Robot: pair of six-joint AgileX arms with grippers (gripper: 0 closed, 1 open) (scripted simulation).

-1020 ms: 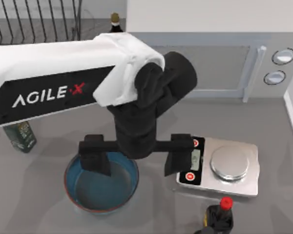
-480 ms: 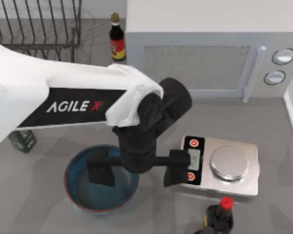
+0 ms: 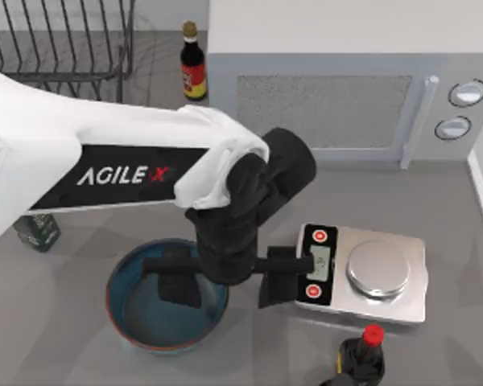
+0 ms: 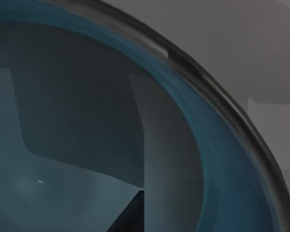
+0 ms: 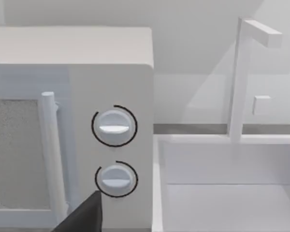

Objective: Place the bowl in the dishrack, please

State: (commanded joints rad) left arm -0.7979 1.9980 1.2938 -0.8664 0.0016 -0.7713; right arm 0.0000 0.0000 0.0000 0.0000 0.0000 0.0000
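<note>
The left gripper is low over the right side of the bowl, with its jaws wide apart. One finger reaches down inside the bowl and the other finger is outside, between the bowl's rim and the kitchen scale. So the right wall of the bowl lies between the two fingers, but I cannot tell if either one touches it.

The bowl stands upright on the table, at the front and a little left of the centre. In the left wrist view its blue inside is very close, with the curved rim above it.

The dishrack is at the far left corner, well apart from the bowl.

The right wrist view looks at the microwave with its two knobs, and at a white sink beside it.
</note>
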